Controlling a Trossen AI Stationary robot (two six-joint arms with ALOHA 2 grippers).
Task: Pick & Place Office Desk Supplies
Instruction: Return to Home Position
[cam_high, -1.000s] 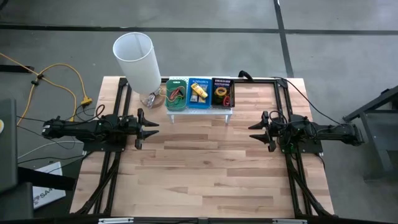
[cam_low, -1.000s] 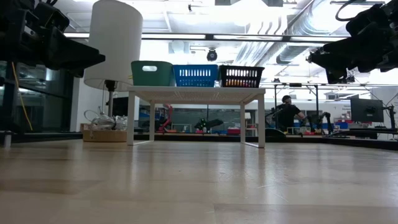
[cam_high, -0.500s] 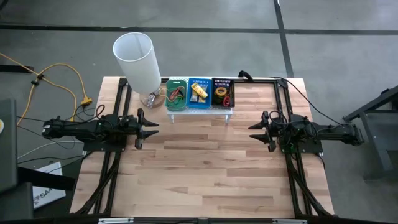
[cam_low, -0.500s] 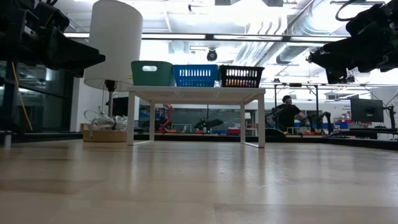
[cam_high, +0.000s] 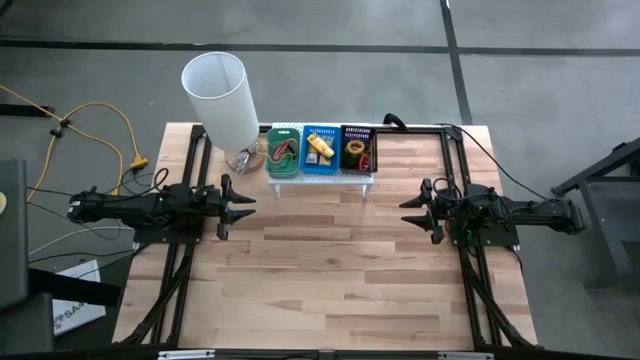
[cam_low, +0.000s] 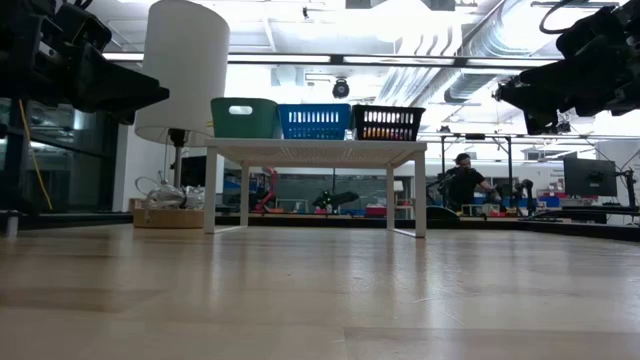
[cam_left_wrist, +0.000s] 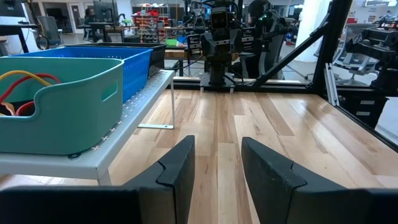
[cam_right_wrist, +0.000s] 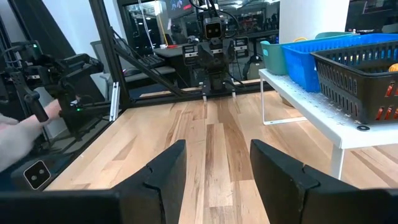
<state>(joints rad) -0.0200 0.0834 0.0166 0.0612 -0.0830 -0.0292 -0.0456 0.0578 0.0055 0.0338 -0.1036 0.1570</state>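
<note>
Three small trays stand side by side on a white perforated shelf at the table's far edge: a green tray with red and yellow rings, a blue tray with a yellow-and-white block, and a black tray with an orange ring and dark bits. My left gripper hovers open above the table's left side, level, pointing right. My right gripper hovers open above the right side, pointing left. Both are empty and well short of the shelf.
A white cylindrical lamp stands at the far left corner beside the shelf. Bare wooden table top stretches between the two grippers and toward the near edge. Black frame rails run along the table's sides. People show in the room beyond.
</note>
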